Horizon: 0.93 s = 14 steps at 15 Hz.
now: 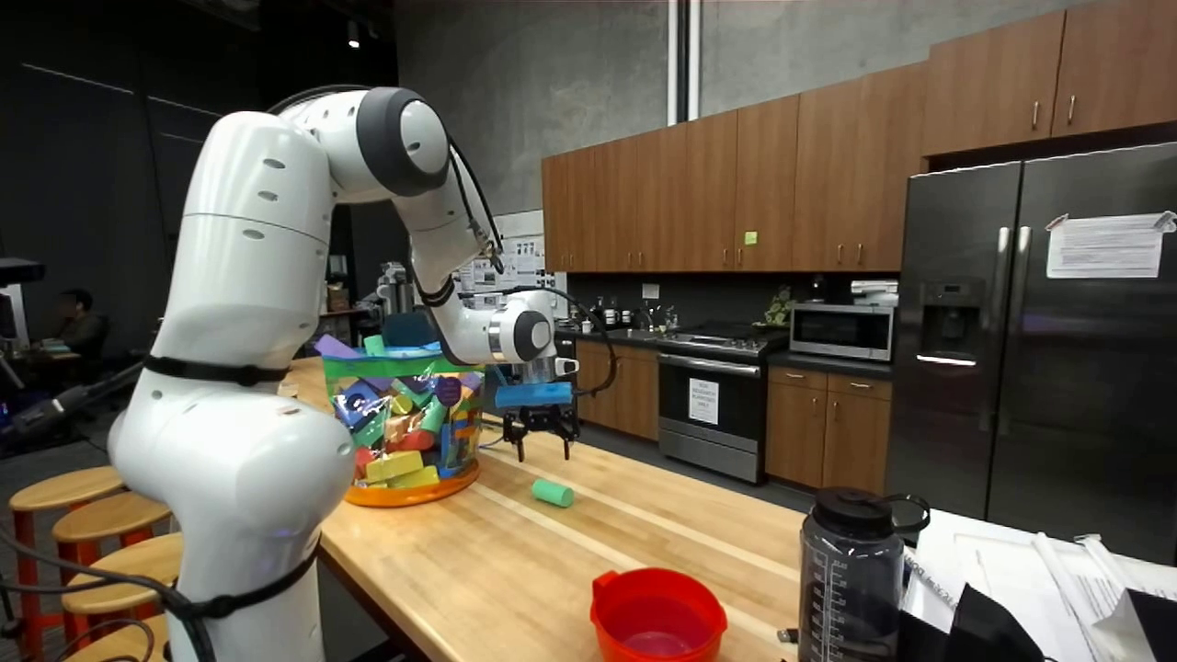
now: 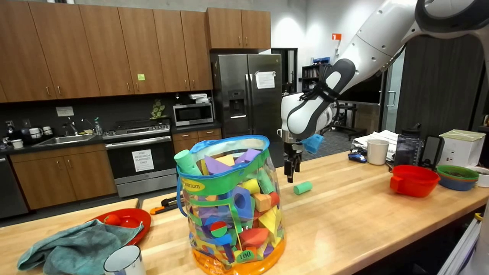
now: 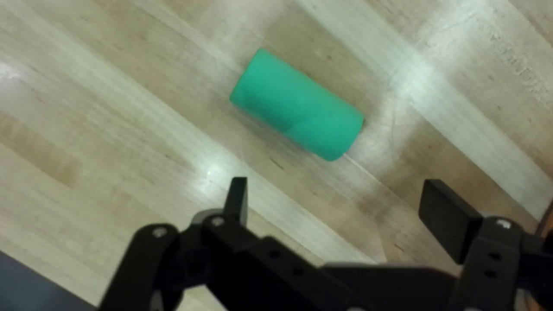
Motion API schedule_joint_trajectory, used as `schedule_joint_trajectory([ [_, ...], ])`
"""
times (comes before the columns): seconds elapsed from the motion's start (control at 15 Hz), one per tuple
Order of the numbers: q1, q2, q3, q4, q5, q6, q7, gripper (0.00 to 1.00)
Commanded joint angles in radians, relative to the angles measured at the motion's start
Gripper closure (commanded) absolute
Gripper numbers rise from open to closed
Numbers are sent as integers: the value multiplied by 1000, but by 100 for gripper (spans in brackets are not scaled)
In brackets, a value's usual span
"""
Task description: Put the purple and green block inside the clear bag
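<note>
The green block (image 1: 552,493), a small cylinder, lies on its side on the wooden table; it also shows in an exterior view (image 2: 303,187) and in the wrist view (image 3: 298,106). My gripper (image 1: 543,448) is open, empty and pointing down, above the table and between the bag and the green block (image 2: 292,175). In the wrist view the fingers (image 3: 335,183) are wide apart, with the green block ahead of them. The clear bag (image 1: 418,494) stands upright with its top open, full of coloured blocks (image 2: 219,185). Purple pieces (image 2: 216,165) show at its mouth; I cannot tell which is the task's purple block.
A red bowl (image 1: 657,611) and a dark bottle (image 1: 851,579) stand farther along the table. Stacked green and blue bowls (image 2: 458,173) and a pale mug (image 2: 378,151) are near them. A red plate (image 2: 141,223), teal cloth (image 2: 76,244) and white mug (image 2: 126,261) lie beyond the bag.
</note>
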Motion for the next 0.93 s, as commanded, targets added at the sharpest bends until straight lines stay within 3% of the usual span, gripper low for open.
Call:
schedule_joint_trajectory([
  [0.0,4,0,-4,5,2,-2,-1,0],
  [0.53,-6,42,13,22,57,29,-35,0],
  [0.87,6,53,0,35,25,20,0,0],
])
